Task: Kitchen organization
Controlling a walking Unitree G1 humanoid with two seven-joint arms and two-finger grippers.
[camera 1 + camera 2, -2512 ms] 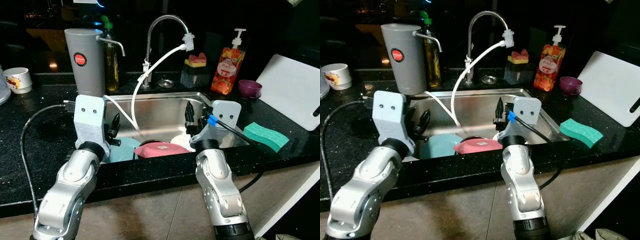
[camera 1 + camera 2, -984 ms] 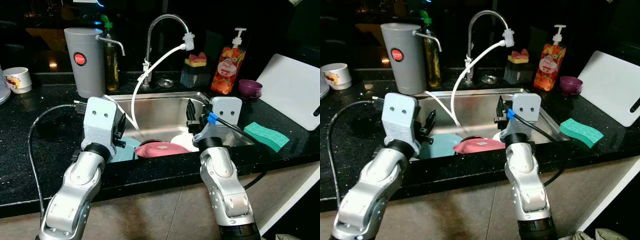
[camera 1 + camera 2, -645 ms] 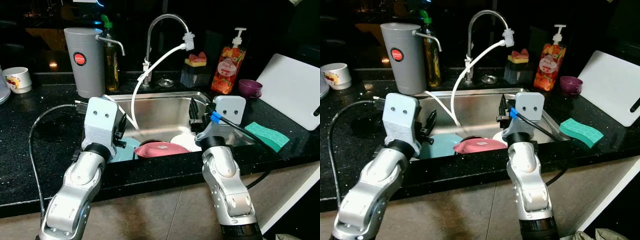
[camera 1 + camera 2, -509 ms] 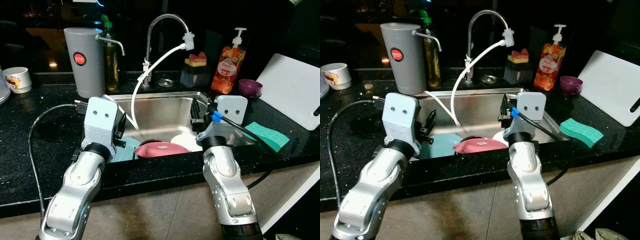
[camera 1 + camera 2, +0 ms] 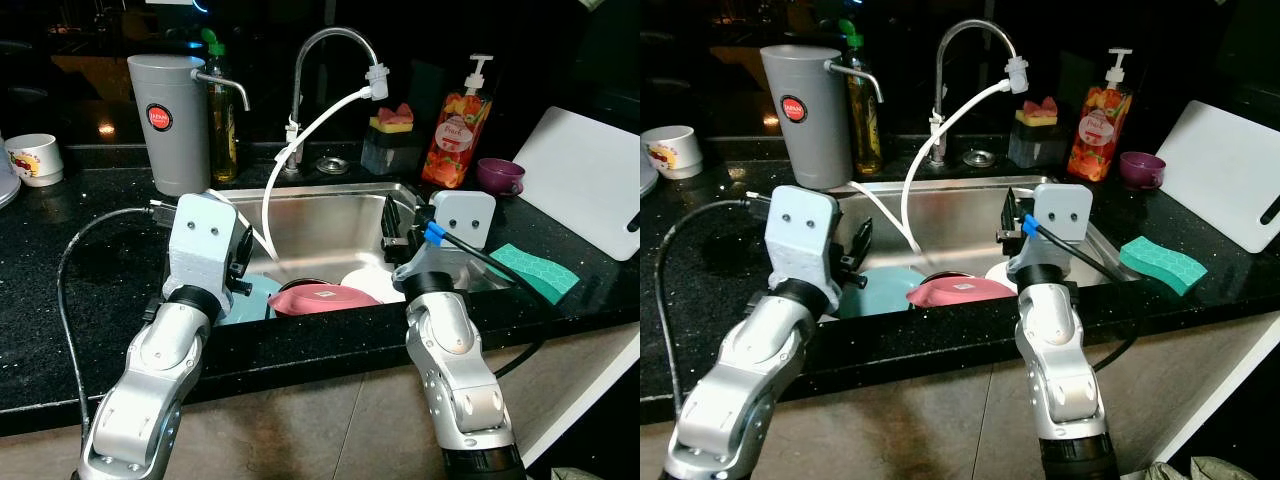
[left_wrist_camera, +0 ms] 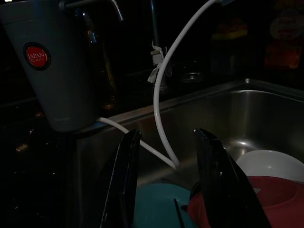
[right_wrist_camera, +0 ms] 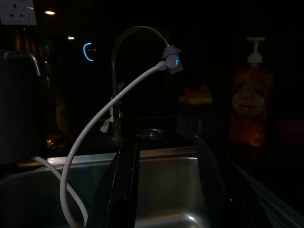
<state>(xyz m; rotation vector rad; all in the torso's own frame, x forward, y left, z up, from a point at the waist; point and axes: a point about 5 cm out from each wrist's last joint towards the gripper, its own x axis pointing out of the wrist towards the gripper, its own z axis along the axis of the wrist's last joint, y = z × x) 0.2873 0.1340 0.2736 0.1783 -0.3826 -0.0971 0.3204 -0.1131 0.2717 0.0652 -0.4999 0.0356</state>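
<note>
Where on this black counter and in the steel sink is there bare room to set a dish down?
Bare black counter lies between the white mug and grey water filter. Some sink floor shows behind the dishes. Crowded: the front, with teal plate, pink dish and white plate, and around the green sponge.

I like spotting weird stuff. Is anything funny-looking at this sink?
Yes: a white hose runs from the faucet spout down into the sink and across to the grey dispenser, hanging free in front of the faucet stem.
</note>
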